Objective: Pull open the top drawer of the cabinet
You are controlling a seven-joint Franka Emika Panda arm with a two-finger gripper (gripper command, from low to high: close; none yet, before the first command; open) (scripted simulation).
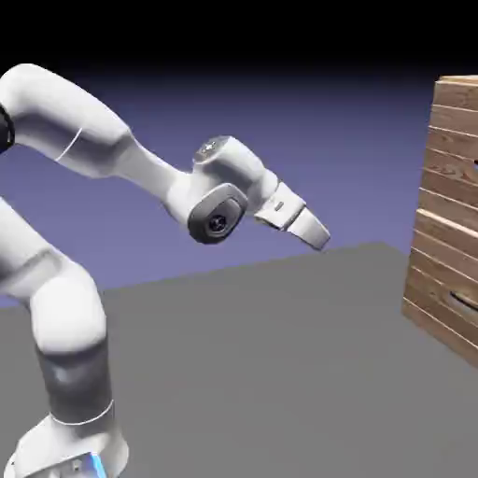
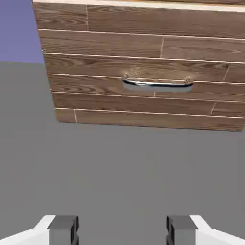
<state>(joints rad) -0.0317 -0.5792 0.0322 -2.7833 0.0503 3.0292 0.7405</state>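
The cabinet [image 1: 444, 233], made of brown horizontal wood planks, stands at the exterior view's right edge and is partly cut off. Its top drawer [image 1: 455, 149] fills the upper part, with only a dark sliver of its handle [image 1: 474, 166] showing at the frame edge. My gripper [image 1: 319, 237] hangs in the air well left of the cabinet, pointing toward it and slightly down. In the hand view my gripper [image 2: 122, 232] is open with nothing between the grey fingertips [image 2: 63, 228]. Far ahead, that view shows the cabinet [image 2: 95, 62] and a silver curved handle [image 2: 158, 83] that looks like the lower drawer's.
A grey table [image 1: 280, 373] stretches between my gripper and the cabinet. The lower drawer's silver handle [image 1: 462, 301] sits near the cabinet's bottom. The white arm's base [image 1: 65, 439] stands at the lower left.
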